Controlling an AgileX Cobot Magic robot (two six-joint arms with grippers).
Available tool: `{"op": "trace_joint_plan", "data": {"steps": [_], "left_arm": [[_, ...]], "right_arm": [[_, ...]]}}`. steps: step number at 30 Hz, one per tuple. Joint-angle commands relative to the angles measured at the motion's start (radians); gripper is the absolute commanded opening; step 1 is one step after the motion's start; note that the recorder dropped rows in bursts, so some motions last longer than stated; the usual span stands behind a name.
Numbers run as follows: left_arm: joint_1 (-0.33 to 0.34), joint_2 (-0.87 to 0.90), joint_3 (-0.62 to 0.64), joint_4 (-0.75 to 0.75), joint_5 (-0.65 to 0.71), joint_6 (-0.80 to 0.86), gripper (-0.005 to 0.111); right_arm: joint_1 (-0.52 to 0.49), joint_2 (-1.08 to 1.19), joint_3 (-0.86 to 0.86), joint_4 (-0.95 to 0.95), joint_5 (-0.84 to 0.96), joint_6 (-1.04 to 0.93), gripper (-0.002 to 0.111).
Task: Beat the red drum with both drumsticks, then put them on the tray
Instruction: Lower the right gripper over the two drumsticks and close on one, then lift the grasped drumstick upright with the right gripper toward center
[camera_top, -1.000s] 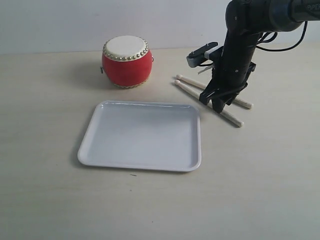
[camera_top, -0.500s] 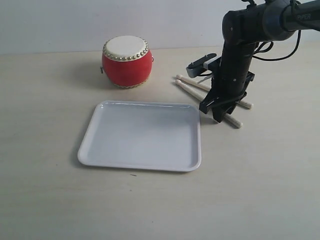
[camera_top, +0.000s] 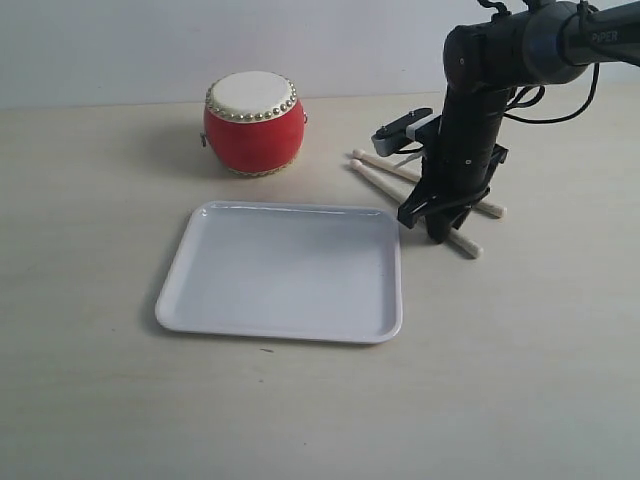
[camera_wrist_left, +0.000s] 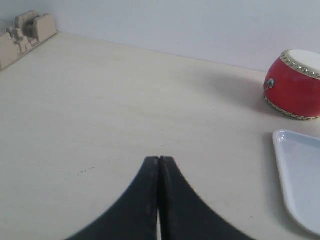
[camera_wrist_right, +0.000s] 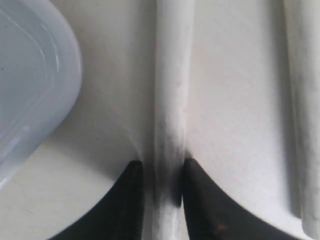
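Right end effector (camera_top: 440, 225) stands nearly upright over the near drumstick (camera_top: 385, 187), tips down at the tabletop (camera_top: 500, 380). In the right wrist view its two dark fingers are still closing from either side of that stick (camera_wrist_right: 172, 75), so it is not yet clamped on the wood, and the stick lies flat and unlifted. The fingers sit toward the end of the stick farthest from the drum.

Just beside it, roughly parallel, lies the far drumstick (camera_top: 385, 166), untouched. The white tray (camera_top: 290, 270) is close on the other side, its rounded corner just next to the near stick, and nothing lies in it. The red drum (camera_top: 253, 125) stands upright behind the tray, well apart from the sticks.

Left end effector (camera_wrist_left: 159, 165) is out of the exterior view; its own camera shows its fingers pressed together on nothing, hovering over bare tabletop.

The step in hand looks like the first pickup, with no beating done yet. Next the fingers finish closing, then comes a straight lift, kept clear of the tray rim. The other stick probably needs the left arm, which must first open and reach across.
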Motion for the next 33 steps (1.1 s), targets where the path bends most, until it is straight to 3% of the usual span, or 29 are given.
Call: {"op": "trace_joint_plan", "data": {"steps": [1, 4, 19, 33], "left_arm": [[-0.006, -0.004, 0.003, 0.001, -0.001, -0.001, 0.0], [-0.006, -0.004, 0.003, 0.001, -0.001, -0.001, 0.0], [-0.006, -0.004, 0.003, 0.001, -0.001, -0.001, 0.0], [-0.006, -0.004, 0.003, 0.001, -0.001, -0.001, 0.0]], "right_arm": [[0.001, -0.002, -0.003, 0.0, -0.001, 0.013, 0.011], [0.001, -0.002, -0.003, 0.0, -0.001, 0.02, 0.0], [0.001, -0.061, -0.003, 0.007, -0.001, 0.039, 0.0], [0.001, -0.213, -0.003, 0.027, 0.112, 0.117, 0.0]]}}
